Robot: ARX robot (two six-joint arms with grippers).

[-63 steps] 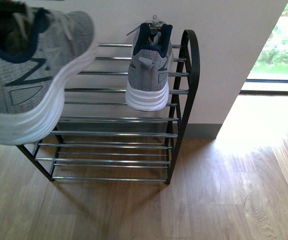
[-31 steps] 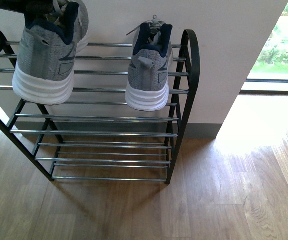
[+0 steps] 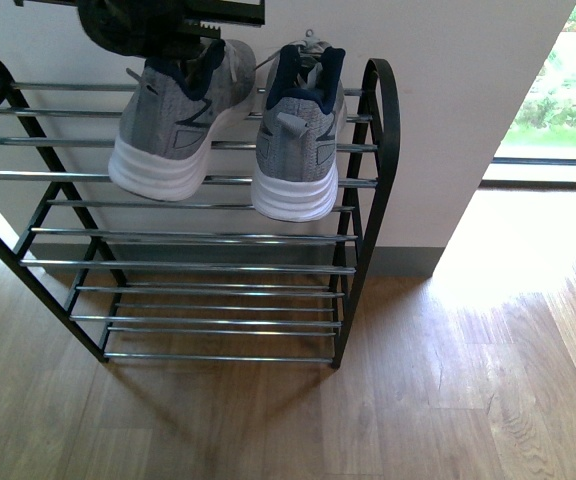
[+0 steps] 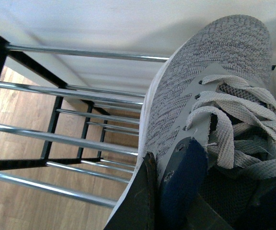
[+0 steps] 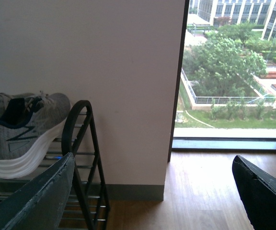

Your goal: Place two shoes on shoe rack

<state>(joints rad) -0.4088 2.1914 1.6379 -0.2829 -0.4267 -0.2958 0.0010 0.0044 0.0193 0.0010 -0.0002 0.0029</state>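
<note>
I see the left tool (image 3: pixel 180 35) clamped on the collar of one grey sneaker (image 3: pixel 173 135) at the shoe rack's (image 3: pixel 388 100) top tier. Its toe angles toward the second sneaker (image 3: pixel 298 150), which sits on the rods at the right end. Right tool (image 5: pixel 152 160) is wide open and empty.
</note>
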